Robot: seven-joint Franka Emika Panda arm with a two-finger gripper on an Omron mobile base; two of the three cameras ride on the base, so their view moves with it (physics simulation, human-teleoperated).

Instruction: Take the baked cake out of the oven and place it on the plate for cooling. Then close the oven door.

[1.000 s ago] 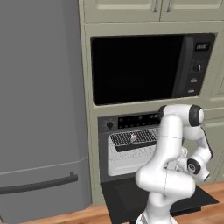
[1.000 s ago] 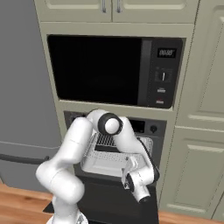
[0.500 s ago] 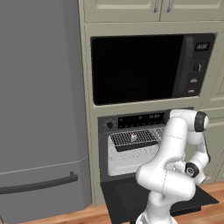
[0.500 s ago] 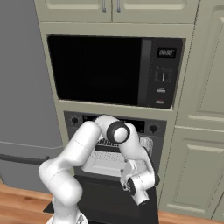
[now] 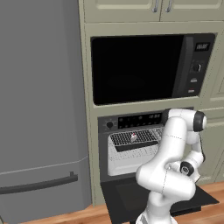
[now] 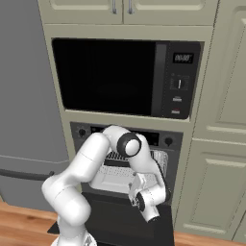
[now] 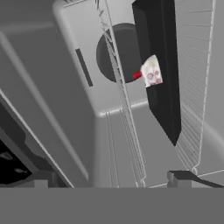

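Observation:
The oven (image 5: 131,148) stands open, its door (image 5: 131,197) dropped flat toward me. On the wire rack (image 5: 151,135) inside the pale cavity lies a dark tray (image 5: 127,143). A small white cake (image 5: 134,137) with red on top sits on that tray. In the rolled hand view the cake (image 7: 152,72) shows on the tray (image 7: 159,52) deep in the cavity, well ahead of my gripper (image 7: 109,180). The gripper is open and holds nothing, level with the oven's mouth. My arm covers the right part of the cavity (image 6: 113,178). The plate is out of view.
A large black microwave (image 5: 140,68) is built in directly above the oven. A tall grey fridge (image 5: 39,109) fills the left side. Pale cabinet doors (image 6: 216,192) stand to the right, and a wooden floor (image 6: 19,218) runs below.
The arm's elbow has swung a little to the right and down. The hand stays low in front of the oven opening. The jaws stay open.

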